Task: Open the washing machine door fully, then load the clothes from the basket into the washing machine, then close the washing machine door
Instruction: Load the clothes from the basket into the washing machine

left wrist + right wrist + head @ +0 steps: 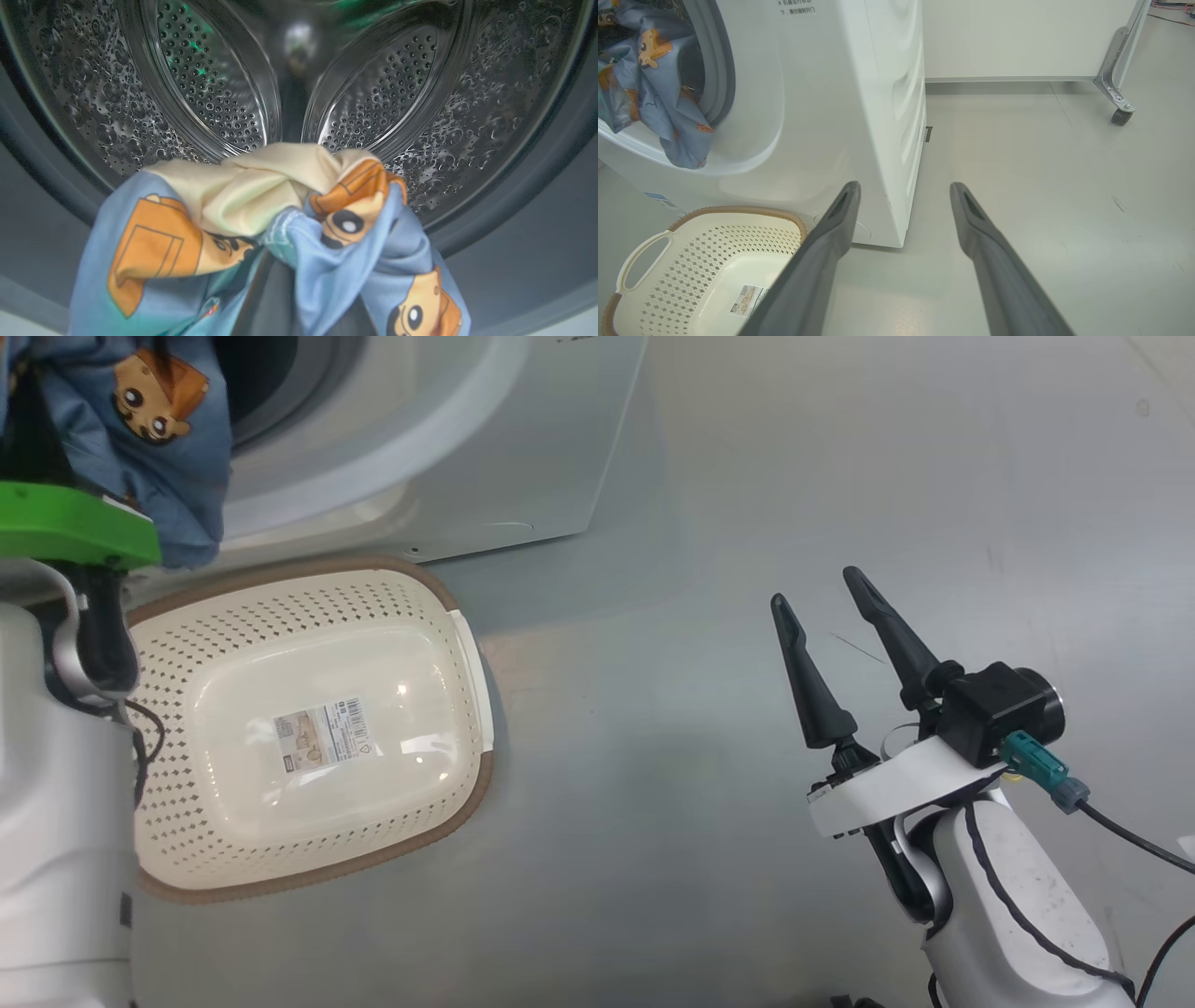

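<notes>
One washing machine [485, 448], white, front opening toward the robot, steel perforated drum [196, 93] visible beyond a grey gasket [726, 70]. One bundle of clothes [327, 261] at the mouth of the drum: light blue fabric with orange-brown cartoon prints, gathered round one cream piece [243, 186], tail draped down over the gasket onto the white lower lip of the opening. One basket [243, 616] on the floor [747, 896] just in front of the machine: cream, perforated, brown-rimmed, one barcode sticker [322, 733] on its base. Two grippers. Left gripper [273, 298]: jaws clenched on the clothes, fingertips buried in fabric, lower part of the drum screened by the bundle in the left wrist view. Right gripper [815, 588]: jaws released and spread, over bare floor, to the right of basket and machine and well apart from both. Beyond the machine's side, one white panel [1017, 37] on a metal leg with one caster [1120, 115].
</notes>
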Robot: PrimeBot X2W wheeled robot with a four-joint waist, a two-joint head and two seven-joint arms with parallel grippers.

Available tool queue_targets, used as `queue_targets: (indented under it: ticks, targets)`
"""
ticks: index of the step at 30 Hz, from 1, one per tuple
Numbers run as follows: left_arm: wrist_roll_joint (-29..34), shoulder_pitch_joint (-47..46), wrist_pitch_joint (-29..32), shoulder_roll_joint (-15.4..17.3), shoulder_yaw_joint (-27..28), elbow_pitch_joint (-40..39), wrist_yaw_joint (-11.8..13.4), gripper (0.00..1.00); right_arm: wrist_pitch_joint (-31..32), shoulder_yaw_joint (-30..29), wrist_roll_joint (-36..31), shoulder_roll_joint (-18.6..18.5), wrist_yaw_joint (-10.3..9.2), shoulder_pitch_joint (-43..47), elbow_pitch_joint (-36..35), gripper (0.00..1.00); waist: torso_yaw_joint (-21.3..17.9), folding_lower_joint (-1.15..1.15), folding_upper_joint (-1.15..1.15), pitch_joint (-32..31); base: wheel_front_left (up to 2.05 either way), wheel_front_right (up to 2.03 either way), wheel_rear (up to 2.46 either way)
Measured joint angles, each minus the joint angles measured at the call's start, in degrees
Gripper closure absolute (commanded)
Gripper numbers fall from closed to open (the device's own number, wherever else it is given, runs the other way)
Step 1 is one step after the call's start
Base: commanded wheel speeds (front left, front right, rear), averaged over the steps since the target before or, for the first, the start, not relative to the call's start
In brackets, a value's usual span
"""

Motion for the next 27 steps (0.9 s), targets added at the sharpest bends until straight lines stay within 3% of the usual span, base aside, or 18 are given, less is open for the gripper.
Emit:
queue_targets:
  ticks: [13,18,27]
  targets:
    - [0.2,-10.8,9.0,5.7,2.8,7.7,3.0,1.00,0.0,3.9,2.7,0.2,0.00,0.4,0.5,0.00,-6.2,0.00,0.00,-0.2,0.00,0.00,0.00]
    - [0.3,-14.8,11.0,9.5,3.7,9.7,3.9,1.00,0.0,4.7,3.5,0.3,0.00,1.3,0.4,0.00,-8.8,0.00,0.00,0.6,0.00,0.00,0.00]
    - [0.2,-21.6,14.8,10.4,3.6,12.7,3.9,1.00,0.0,4.9,3.5,0.5,0.00,2.5,0.3,0.00,-11.5,0.00,0.00,3.7,0.00,0.00,0.00]
